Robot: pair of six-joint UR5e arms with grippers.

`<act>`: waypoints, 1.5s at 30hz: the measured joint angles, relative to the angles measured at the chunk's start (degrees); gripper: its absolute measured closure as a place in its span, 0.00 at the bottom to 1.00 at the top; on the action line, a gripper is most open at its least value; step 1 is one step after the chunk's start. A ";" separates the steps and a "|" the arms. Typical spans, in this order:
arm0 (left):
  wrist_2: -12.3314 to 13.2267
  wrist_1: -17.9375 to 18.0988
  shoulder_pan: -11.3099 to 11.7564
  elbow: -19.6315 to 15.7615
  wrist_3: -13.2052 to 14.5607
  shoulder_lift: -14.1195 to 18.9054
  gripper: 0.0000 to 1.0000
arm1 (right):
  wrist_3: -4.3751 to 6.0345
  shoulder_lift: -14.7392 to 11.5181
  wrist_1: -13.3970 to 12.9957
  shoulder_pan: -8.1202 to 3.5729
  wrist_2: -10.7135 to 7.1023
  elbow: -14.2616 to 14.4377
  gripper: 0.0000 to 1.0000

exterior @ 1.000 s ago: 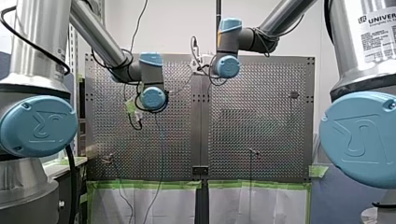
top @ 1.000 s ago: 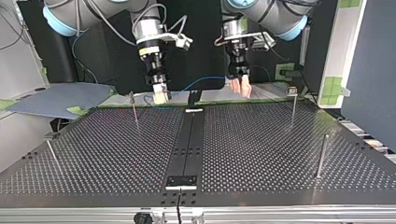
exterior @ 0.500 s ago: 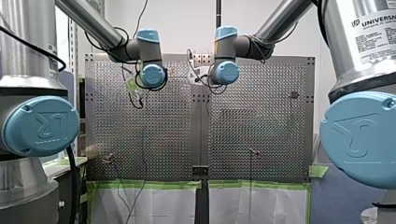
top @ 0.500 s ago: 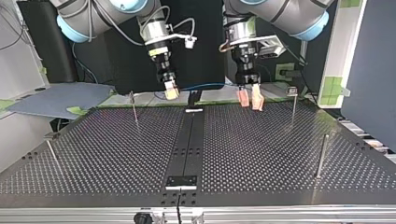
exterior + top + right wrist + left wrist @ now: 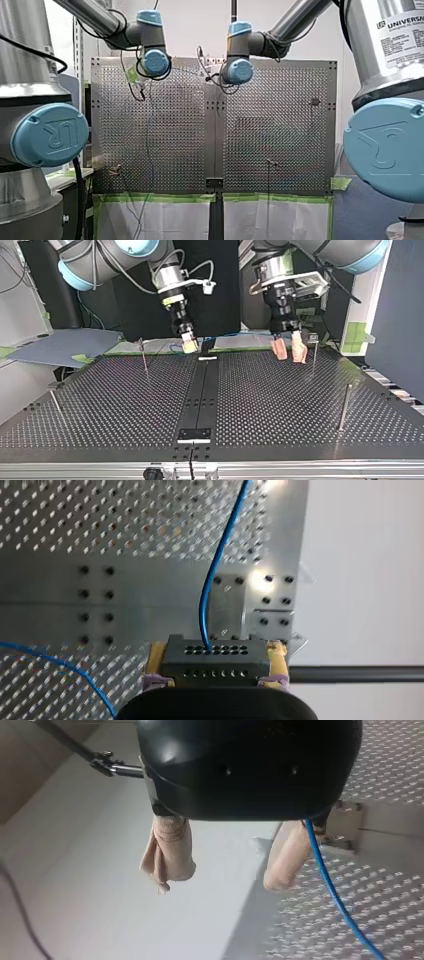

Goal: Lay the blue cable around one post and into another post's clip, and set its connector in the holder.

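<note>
In the right wrist view, my right gripper (image 5: 215,680) is shut on a black connector block (image 5: 215,657), which sits between its yellow pads. The blue cable (image 5: 212,575) runs out of the block and over the perforated table. In the top view this gripper (image 5: 189,343) hangs just above the table's far edge, beside a small black bracket (image 5: 207,345) at the end of the centre strip. My left gripper (image 5: 290,349) is open, its beige fingers (image 5: 167,852) apart with nothing between them. The cable (image 5: 332,892) passes just outside one finger. A thin post (image 5: 314,352) stands close beside this gripper.
More thin posts stand on the board: one at the far left (image 5: 144,356), one at the near left (image 5: 55,401) and one at the near right (image 5: 345,406) of the top view. A dark centre strip (image 5: 200,400) ends in a small plate (image 5: 195,434).
Both grippers have moved toward the top view's right along the far edge. The right one carried the connector close to the bracket. The left one has turned, so its open fingers now face the camera.
</note>
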 joint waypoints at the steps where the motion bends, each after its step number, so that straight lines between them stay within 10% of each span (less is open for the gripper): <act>1: 0.00 -0.62 0.26 0.45 0.09 0.61 0.00 | 0.00 0.01 0.22 0.13 -0.19 -0.39 1.00; 17: 0.42 -8.88 4.16 4.67 1.89 4.99 0.00 | -0.04 0.27 3.75 3.10 -1.13 -8.17 1.00; 28: 5.31 -14.75 9.30 5.00 2.39 5.01 0.00 | -0.12 0.76 5.18 5.10 -1.26 -12.29 1.00; 45: 13.85 -23.29 17.84 5.13 -4.63 4.98 0.00 | -2.31 4.89 7.50 7.84 -1.12 -18.27 1.00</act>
